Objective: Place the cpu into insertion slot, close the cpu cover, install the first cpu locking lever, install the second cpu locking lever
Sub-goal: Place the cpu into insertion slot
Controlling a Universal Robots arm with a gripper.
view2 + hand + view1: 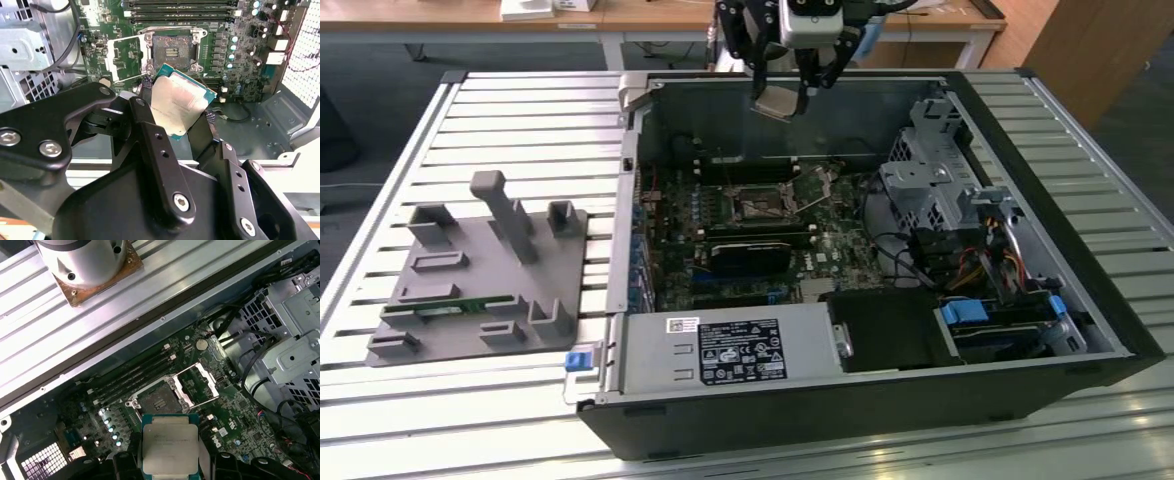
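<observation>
Gripping the cpu (170,444) by its edges, pincer (782,95) closed on it, held clear of the bare insertion slot (157,401); cpu cover (207,379) flipped open beside it.

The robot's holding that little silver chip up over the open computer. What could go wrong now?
The gripper pinches the flat silver-grey square cpu by its edges above the case; it could slip onto the green circuit board.
The chip looks tilted, so it might meet the square black insertion slot crooked.
The thin silvery cpu cover frame lies open beside the slot; the chip might bump it.
</observation>
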